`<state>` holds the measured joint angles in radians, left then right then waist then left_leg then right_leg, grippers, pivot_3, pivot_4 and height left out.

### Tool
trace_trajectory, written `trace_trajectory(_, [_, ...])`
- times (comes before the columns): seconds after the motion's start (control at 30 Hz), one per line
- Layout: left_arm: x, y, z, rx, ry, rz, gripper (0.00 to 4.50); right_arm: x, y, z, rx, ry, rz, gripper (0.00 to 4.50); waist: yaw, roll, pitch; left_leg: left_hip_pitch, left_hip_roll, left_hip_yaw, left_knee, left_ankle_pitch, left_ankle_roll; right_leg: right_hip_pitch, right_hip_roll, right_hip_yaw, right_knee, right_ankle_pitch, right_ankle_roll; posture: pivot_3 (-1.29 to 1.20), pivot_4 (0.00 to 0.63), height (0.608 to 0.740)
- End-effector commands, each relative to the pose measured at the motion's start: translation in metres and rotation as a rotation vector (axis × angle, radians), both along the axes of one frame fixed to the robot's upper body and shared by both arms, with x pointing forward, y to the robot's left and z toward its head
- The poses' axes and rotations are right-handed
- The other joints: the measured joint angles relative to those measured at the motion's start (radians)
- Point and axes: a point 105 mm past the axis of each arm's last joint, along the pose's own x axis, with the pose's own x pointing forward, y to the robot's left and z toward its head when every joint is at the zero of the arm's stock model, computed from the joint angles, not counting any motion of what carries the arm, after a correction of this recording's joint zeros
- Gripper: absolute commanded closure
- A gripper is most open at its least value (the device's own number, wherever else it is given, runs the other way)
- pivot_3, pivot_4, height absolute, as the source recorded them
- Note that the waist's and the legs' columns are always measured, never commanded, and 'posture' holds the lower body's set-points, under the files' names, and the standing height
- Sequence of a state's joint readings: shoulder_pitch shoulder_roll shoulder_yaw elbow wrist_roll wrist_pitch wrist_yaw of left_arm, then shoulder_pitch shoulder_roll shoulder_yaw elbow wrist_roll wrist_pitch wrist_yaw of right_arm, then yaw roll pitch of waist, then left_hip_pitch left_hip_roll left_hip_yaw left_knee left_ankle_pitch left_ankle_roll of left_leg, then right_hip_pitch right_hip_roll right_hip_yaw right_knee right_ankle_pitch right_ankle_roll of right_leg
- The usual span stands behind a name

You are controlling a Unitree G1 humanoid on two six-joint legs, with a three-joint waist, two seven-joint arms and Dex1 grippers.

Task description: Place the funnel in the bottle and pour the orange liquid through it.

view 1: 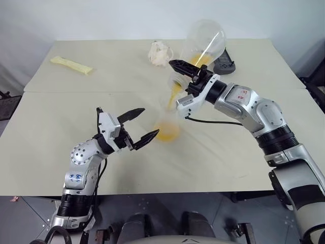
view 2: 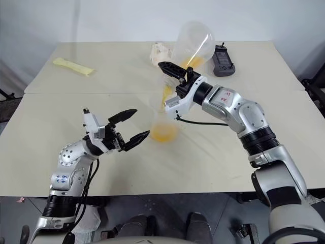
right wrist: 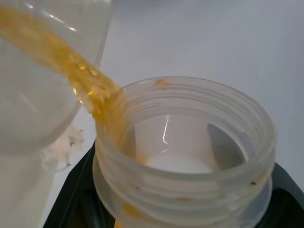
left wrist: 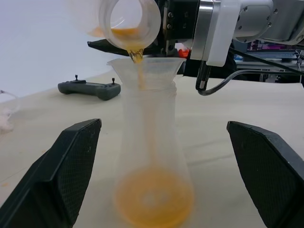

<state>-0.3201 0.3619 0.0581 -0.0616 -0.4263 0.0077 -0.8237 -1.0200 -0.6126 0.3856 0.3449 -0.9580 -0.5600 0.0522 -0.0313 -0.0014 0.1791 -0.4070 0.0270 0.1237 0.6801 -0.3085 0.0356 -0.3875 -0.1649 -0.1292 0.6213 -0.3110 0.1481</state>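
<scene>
Right fingers [view 1: 179, 68] gripped a tipped jar [view 1: 203, 46], pouring orange liquid [left wrist: 152, 204] through the funnel [left wrist: 145, 69] into the bottle [left wrist: 152, 156]; left fingers [view 1: 139, 124] stood wide open, empty.

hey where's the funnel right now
The funnel sits in the neck of the bottle near the table's middle, between the two claws, right under the mouth of the tilted container pouring orange liquid.

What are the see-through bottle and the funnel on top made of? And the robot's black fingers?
The bottle looks like cloudy clear plastic, though it could be glass: you see the orange liquid through its wall. The funnel looks like the same milky, slightly frosted plastic. The left gripper has black fingers with a fine woven pattern and a dull finish, maybe carbon fibre or textured plastic.
</scene>
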Motion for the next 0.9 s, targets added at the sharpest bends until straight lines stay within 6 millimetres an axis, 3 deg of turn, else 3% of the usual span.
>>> trace_trajectory(0.03, [-0.0010,-0.0032,0.0080,0.000,-0.048,-0.012,0.00,-0.0090,-0.0003,0.0191,0.029,-0.067,0.025,2.01,0.000,0.000,0.000,0.000,0.000,0.000,0.000,0.000,0.000,0.000,0.000,0.000,0.000,0.000,0.000,0.00,0.150,0.740])
trace_trajectory(0.9, [0.0021,-0.0075,0.0094,-0.005,-0.053,-0.032,0.00,-0.0160,-0.0015,0.0227,0.033,-0.113,0.027,2.01,0.000,0.000,0.000,0.000,0.000,0.000,0.000,0.000,0.000,0.000,0.000,0.000,0.000,0.000,0.000,0.00,0.150,0.740])
